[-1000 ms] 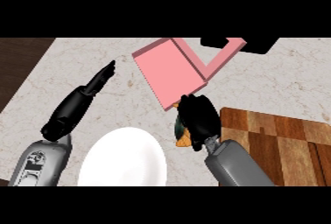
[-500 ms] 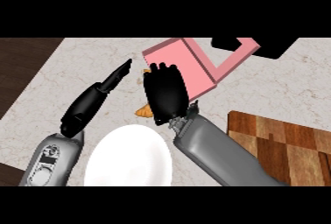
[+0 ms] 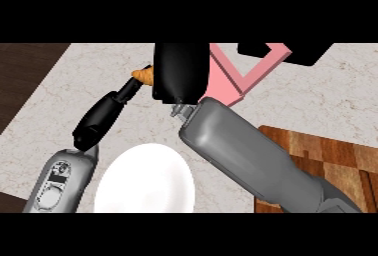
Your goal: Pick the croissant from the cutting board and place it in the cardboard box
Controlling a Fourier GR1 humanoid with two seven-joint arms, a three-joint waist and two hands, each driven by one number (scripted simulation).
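Beside pink box, right hand curled round croissant; left hand straight.

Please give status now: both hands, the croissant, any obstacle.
Right hand curled on croissant, beside the pink box. Left hand open, just below croissant. White plate lower down, not in the way.

Single head view, looking steeply down and close on the counter; both forearms enter from the lower edge, the right one filling the centre.
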